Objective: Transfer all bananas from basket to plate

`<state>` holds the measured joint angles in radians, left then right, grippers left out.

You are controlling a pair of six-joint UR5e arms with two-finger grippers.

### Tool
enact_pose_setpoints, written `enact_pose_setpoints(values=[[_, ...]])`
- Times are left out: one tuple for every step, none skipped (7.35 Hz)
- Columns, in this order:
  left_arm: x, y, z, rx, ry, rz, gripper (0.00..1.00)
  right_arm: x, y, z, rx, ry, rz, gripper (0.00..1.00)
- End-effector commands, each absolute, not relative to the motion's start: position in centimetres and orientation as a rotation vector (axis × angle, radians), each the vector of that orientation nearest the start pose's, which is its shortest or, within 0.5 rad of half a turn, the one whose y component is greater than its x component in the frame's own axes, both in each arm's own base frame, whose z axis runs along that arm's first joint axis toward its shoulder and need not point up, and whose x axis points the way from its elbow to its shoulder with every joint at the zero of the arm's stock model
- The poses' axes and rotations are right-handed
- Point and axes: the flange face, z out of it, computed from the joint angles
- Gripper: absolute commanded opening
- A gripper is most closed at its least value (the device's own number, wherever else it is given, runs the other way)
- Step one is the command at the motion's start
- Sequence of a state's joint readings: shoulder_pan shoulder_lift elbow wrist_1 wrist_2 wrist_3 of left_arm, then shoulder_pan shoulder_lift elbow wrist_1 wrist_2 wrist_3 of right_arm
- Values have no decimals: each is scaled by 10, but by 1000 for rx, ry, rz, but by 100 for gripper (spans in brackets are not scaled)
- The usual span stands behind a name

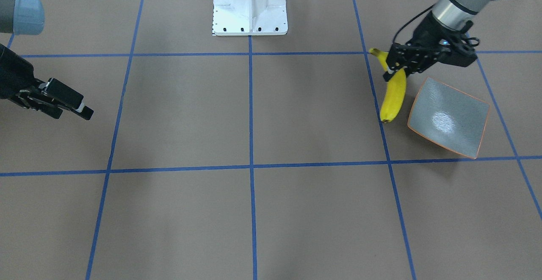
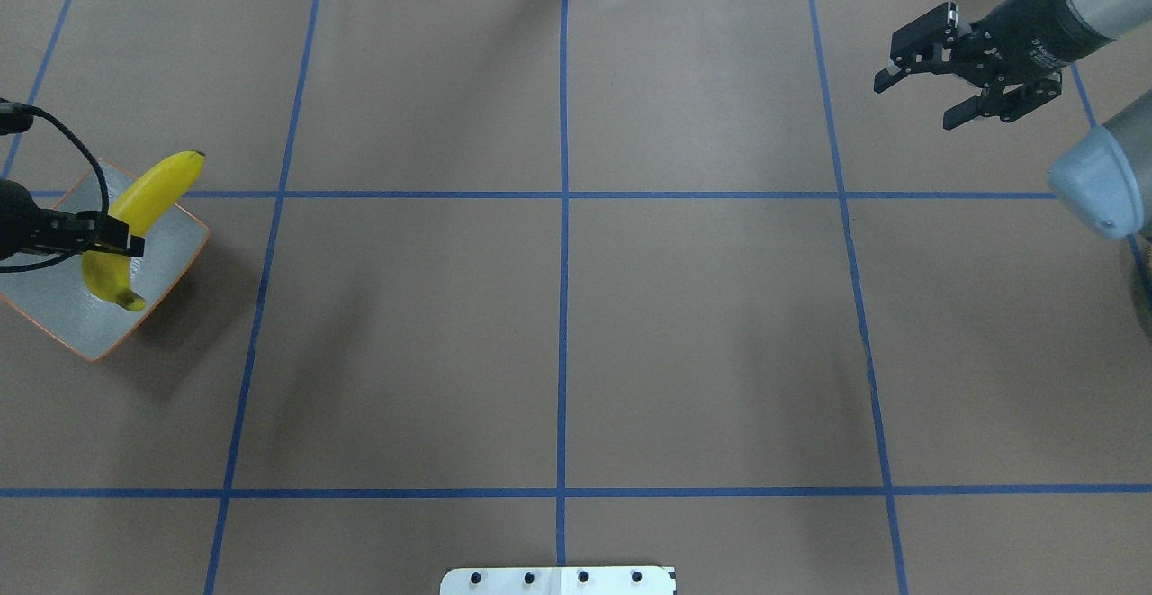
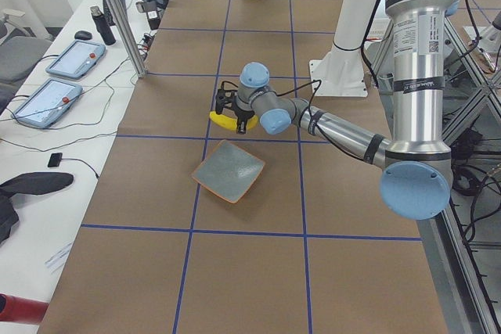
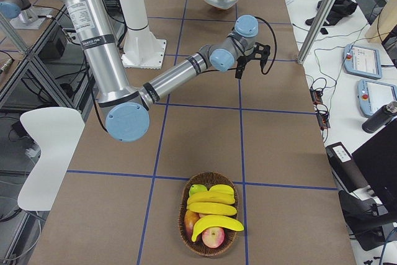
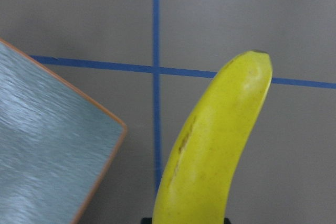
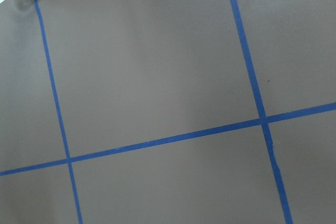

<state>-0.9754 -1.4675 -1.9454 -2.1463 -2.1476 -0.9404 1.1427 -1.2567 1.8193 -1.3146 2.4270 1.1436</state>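
My left gripper is shut on a yellow banana near its stem end and holds it in the air beside the plate, a square grey-green dish with an orange rim. In the overhead view the banana overlaps the plate. In the left wrist view the banana hangs over bare table, just right of the plate's corner. More bananas lie in the wicker basket at the table's far end. My right gripper is open and empty.
The basket also holds a green apple and red apples. The robot's white base stands at mid table. Brown table paper with blue grid tape lies between plate and basket. Tablets and cables sit on the side bench.
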Motion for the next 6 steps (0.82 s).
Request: enact_pose_setpoints(values=[[180, -443, 541, 219, 926, -101, 0, -185, -550, 336, -17, -1093, 306, 100], [184, -448, 556, 196, 913, -116, 0, -184, -549, 334, -14, -1096, 306, 100], [185, -452, 568, 180, 901, -127, 0, -183, -548, 333, -10, -1097, 305, 100], [186, -458, 573, 174, 896, -138, 0, -183, -548, 333, -10, -1097, 305, 100], [186, -461, 577, 166, 892, -151, 0, -183, -548, 332, -10, -1097, 305, 100], [178, -464, 587, 164, 880, -161, 0, -183, -548, 332, -8, -1097, 305, 100]])
